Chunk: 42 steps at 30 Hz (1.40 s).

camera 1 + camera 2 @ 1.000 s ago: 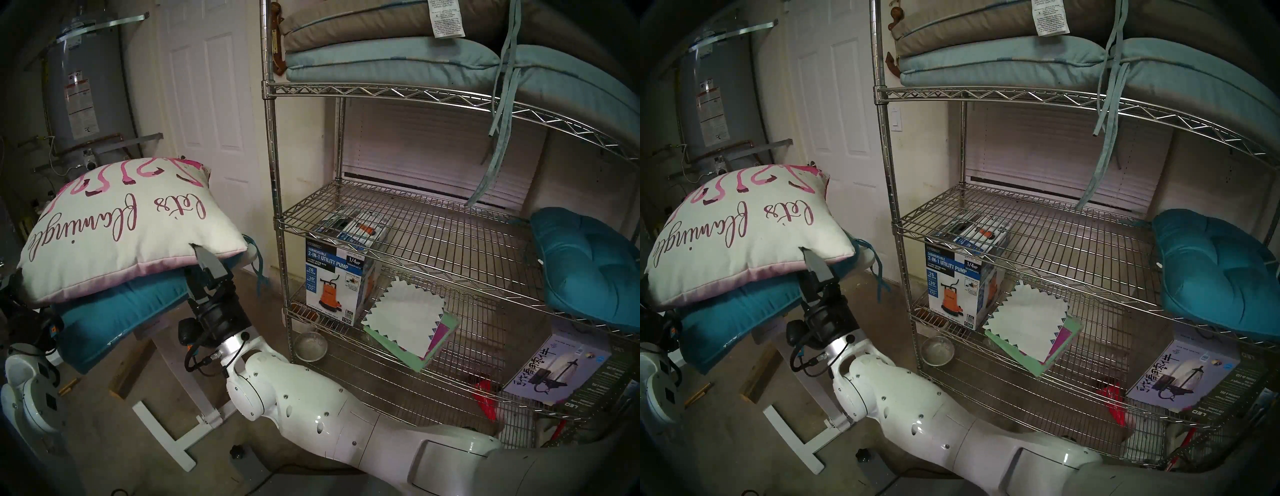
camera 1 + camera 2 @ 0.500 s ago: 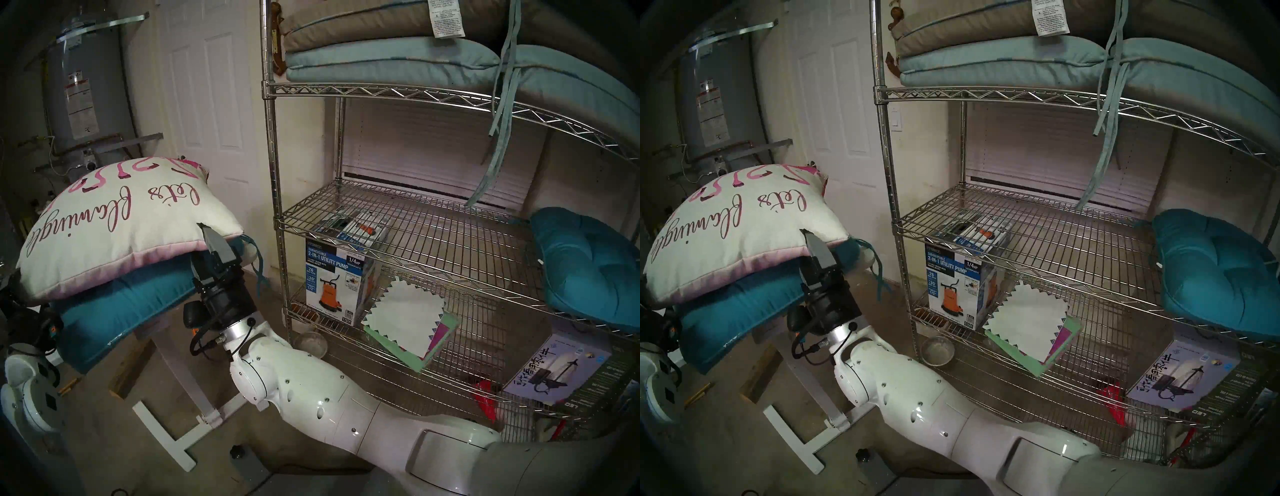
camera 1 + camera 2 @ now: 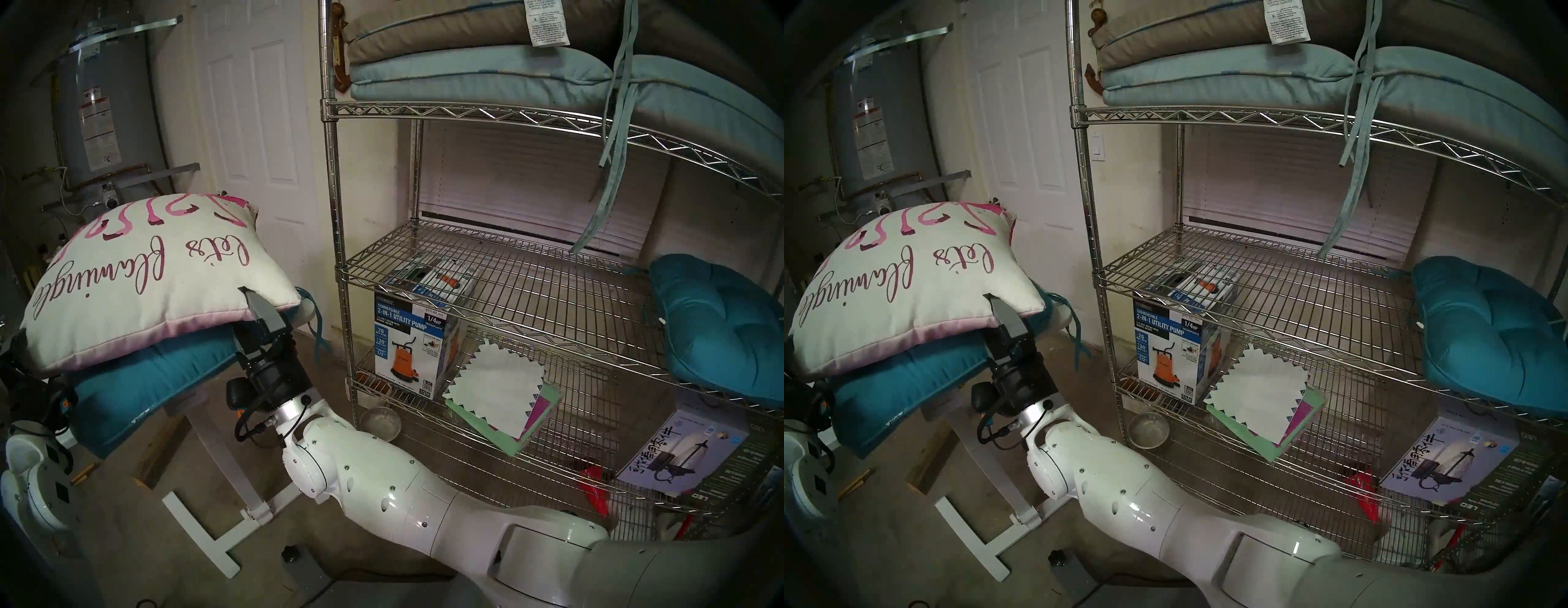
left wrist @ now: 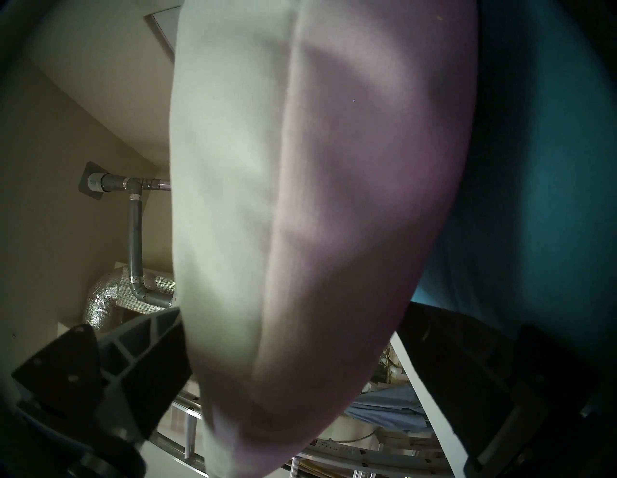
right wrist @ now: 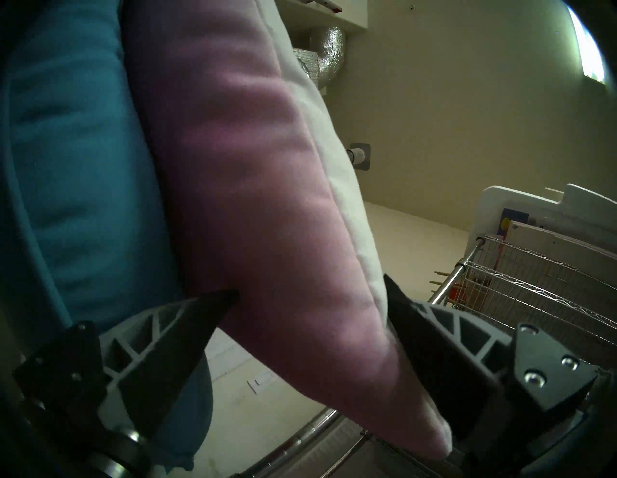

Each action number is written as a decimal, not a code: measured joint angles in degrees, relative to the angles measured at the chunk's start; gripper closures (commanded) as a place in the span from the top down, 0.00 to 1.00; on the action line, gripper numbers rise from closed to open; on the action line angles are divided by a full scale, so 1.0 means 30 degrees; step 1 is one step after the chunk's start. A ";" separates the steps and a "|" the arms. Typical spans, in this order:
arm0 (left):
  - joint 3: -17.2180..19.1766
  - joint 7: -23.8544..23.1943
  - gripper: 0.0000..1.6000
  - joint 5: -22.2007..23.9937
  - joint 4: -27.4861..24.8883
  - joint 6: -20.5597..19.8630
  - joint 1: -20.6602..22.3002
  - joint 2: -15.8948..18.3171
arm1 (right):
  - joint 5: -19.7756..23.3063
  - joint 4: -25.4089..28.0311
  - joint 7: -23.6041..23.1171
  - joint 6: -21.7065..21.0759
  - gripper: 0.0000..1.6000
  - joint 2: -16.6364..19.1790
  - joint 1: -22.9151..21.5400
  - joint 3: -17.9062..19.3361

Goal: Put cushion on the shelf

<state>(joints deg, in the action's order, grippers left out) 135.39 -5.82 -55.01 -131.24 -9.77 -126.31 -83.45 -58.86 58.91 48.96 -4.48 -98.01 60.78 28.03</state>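
Head views show the cushion [image 3: 144,271] lying print-up on a teal pad [image 3: 140,390], which rests on a small white surface [image 3: 212,450] left of the shelf [image 3: 488,271]. The right gripper [image 5: 310,293] stands wide open around the cushion's near right corner: in the right wrist view one finger [image 5: 180,337] sits at the seam between the pink underside and the teal pad, the other [image 5: 420,337] against the white top face, neither pinching the fabric. The left gripper [image 4: 300,333] is likewise spread apart at the cushion's left edge, with one finger [image 4: 140,353] beside the white face and the other in shadow under the cushion. On the shelf, the middle tier is bare at its left, with a second teal pad [image 3: 721,327] at its right end.
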 measured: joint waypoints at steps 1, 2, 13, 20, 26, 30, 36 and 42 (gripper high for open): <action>-0.0001 -0.0001 1.00 -0.0002 -0.0001 0.0002 0.0003 0.0000 | 0.0007 -0.0058 0.0007 0.0047 1.00 0.0008 -0.0041 0.0043; -0.0002 -0.0002 1.00 -0.0004 -0.0002 0.0005 0.0007 0.0000 | 0.0014 -0.0110 0.0010 0.0097 1.00 0.0016 -0.0088 0.0086; -0.0004 -0.0017 1.00 -0.0035 -0.0011 0.0035 0.0046 -0.0008 | -0.0025 0.0197 -0.0122 0.0454 1.00 0.0568 -0.0497 0.0410; -0.0003 -0.0027 1.00 -0.0049 -0.0016 0.0048 0.0064 -0.0016 | -0.0216 0.0701 -0.0675 0.0388 1.00 0.0973 -0.0600 0.0426; -0.0003 -0.0033 1.00 -0.0061 -0.0021 0.0065 0.0079 -0.0022 | -0.0146 0.0918 -0.1006 0.0471 0.00 0.1125 -0.0634 0.0599; -0.0002 0.0145 1.00 -0.0240 -0.0021 0.0307 -0.0025 -0.0048 | 0.0173 0.0804 -0.0934 0.1137 0.00 0.1004 -0.0560 0.0605; -0.0045 0.0526 1.00 -0.0544 -0.0086 0.0589 -0.0282 -0.0359 | 0.0689 0.0490 -0.0618 0.1550 0.00 0.0726 -0.0015 0.0196; -0.0155 0.0596 0.00 -0.0661 -0.0222 0.0556 -0.0308 -0.0690 | 0.1331 0.0116 -0.0133 0.1564 0.00 0.0502 0.0238 -0.0450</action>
<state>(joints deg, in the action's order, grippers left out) 134.93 -4.03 -56.99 -131.91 -8.10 -127.23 -85.52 -54.87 59.26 48.56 0.21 -96.51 61.49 26.68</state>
